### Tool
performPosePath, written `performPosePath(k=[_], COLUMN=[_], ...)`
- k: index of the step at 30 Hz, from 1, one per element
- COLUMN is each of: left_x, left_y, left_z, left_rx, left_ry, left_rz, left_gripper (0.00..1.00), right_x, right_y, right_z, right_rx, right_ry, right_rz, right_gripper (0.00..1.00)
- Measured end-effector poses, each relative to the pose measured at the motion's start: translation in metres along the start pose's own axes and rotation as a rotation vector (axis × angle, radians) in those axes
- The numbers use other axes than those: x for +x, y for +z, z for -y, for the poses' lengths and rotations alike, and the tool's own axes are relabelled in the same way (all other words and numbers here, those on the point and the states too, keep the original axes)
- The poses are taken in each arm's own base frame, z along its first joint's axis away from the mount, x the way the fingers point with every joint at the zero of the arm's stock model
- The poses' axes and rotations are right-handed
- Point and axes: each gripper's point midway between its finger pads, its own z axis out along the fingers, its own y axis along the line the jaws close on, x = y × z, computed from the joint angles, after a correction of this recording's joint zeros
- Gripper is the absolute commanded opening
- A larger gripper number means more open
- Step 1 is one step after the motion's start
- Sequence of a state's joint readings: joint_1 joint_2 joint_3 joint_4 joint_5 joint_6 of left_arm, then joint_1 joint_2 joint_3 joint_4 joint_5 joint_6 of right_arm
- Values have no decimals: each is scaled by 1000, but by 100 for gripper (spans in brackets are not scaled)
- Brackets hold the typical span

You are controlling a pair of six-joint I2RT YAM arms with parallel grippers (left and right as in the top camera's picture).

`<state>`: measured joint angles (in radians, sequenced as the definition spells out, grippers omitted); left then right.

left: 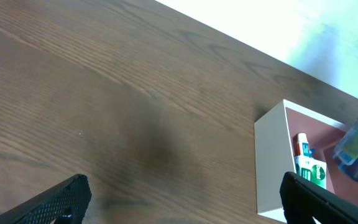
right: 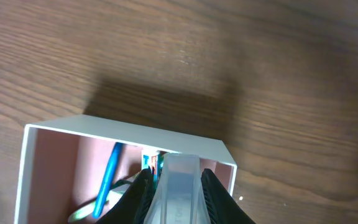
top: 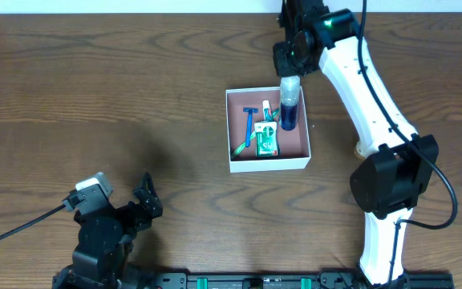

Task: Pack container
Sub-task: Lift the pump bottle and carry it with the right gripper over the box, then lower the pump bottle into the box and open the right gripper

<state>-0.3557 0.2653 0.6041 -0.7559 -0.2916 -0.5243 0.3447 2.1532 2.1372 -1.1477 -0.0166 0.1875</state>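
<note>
1. Overhead: the square, shallow, white-walled container with a pink-brown floor (top: 269,165) sits right of centre on the wooden surface (top: 95,96). The right claw (top: 290,58), by far the nearer, pinches a clear plastic bottle of blue liquid (top: 289,104) at the box's far right corner. The bottle's long axis is roughly upright.
2. Left wrist: the left claw (left: 185,208) is spread, empty and well apart from the box. The print on the green carton (left: 309,169) is unreadable.
3. Right wrist: the container lies directly beneath the claw, so lowering should suffice.
</note>
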Motion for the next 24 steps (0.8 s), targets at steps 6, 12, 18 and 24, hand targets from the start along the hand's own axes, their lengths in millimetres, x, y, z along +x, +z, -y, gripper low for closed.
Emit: performPosePath(k=[6,12,18,24], left_x=[0,0,0,0], left_y=[0,0,0,0], left_z=[0,0,0,0], left_rx=[0,0,0,0], left_ry=[0,0,0,0], left_rz=[0,0,0,0], left_gripper=[98,98,98,98], right_x=[2,-1,0,5], right_y=[9,9,13,18], right_z=[2,3,2,2], right_rx=[8,17,26,28], right_ry=[0,0,-7,-8], right_rz=[-3,13,14,1], right_gripper=[19,20,23,26])
